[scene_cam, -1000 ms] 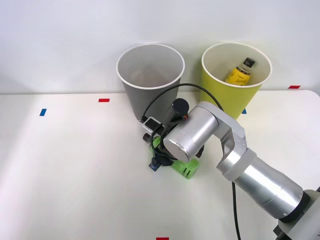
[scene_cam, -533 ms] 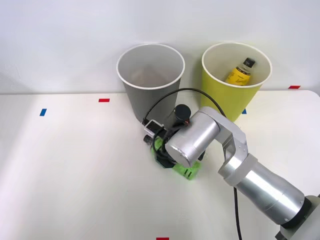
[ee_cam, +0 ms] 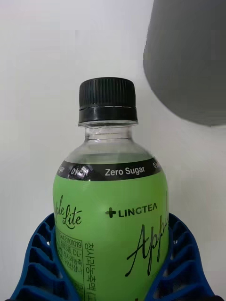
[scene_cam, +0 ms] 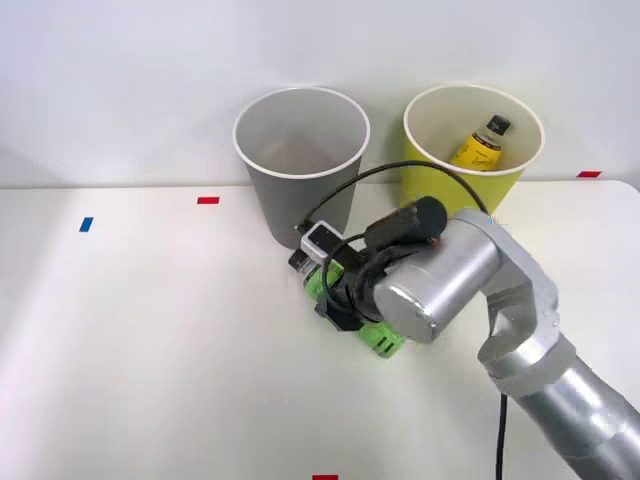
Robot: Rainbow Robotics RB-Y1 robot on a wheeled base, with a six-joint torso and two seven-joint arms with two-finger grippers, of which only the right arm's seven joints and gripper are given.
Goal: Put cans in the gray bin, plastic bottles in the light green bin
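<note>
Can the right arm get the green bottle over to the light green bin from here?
Probably yes: the right gripper is shut on the green bottle, and the light green bin stands open-topped just behind.

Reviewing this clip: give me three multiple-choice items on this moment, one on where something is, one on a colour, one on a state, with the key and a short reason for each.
1. Where is the yellow-label bottle?
A. On the table
B. Inside the light green bin
C. Inside the gray bin

2. What colour is the cap of the green-label bottle?
A. Black
B. White
C. Red

3. What is the right gripper doing?
A. Open above the gray bin
B. Shut on nothing
C. Shut on the green-label bottle

Key: 1 B, the front view shows it leaning inside the lime bin. 2 A, the wrist view shows a black ribbed cap above the label. 3 C, the blue ribbed fingers press against both sides of the bottle's body in the wrist view.
</note>
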